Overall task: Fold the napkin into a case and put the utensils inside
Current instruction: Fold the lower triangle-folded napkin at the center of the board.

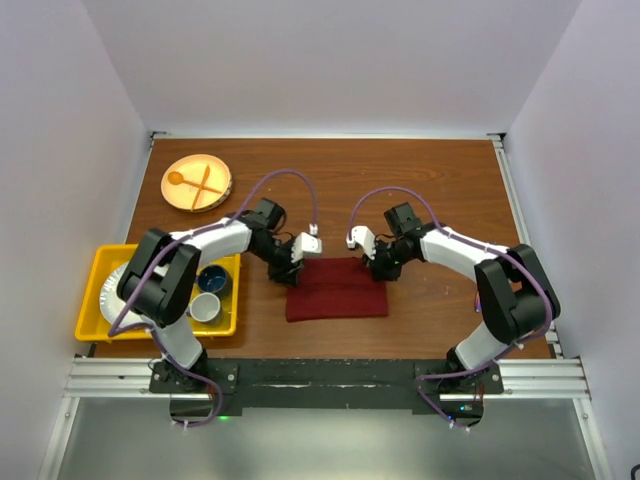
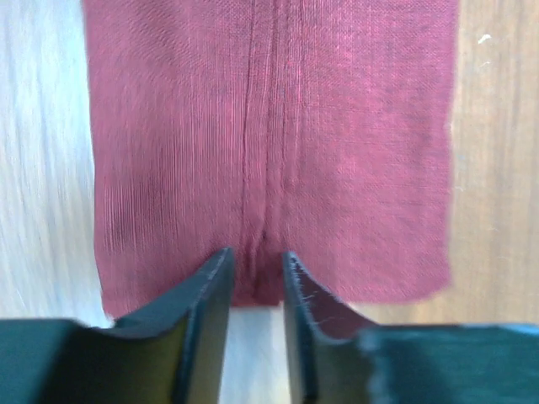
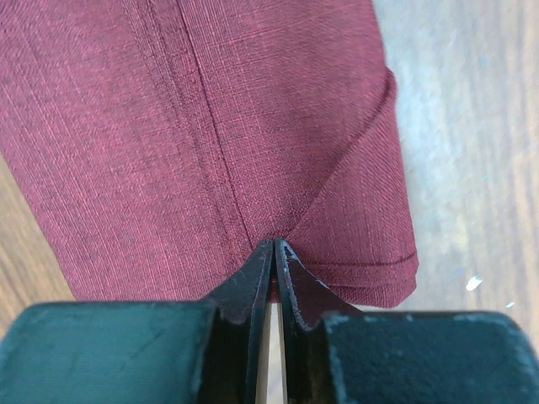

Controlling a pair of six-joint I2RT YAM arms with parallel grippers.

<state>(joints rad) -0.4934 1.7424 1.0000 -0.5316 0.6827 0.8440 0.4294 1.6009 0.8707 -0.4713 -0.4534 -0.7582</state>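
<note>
Right tool [image 3: 274,246] is pinched together on the napkin [image 3: 210,126], its tips meeting on a hem where the cloth puckers toward them. My left tool [image 2: 257,257] stands apart, straddling a raised fold line at the hem without clamping it. On the table [image 1: 440,180] the napkin lies as a flat maroon rectangle just toward 6 o'clock from the middle, with my left tool at its 10 o'clock corner and my right at its 2 o'clock corner. I judge the step in hand to be another fold. To do it well, I should close the left on the same layers the right has, then lift both ends level and carry them low and together. That way the edge should land parallel to the far one and the layers underneath should not drag. From the top view I get the whole outline and where both arms sit, but not how the jaws stand. Only the wrist views show the gap and the pinch, the crease running off toward 12 o'clock, and the doubled corner at 4 o'clock beside my right tool.
</note>
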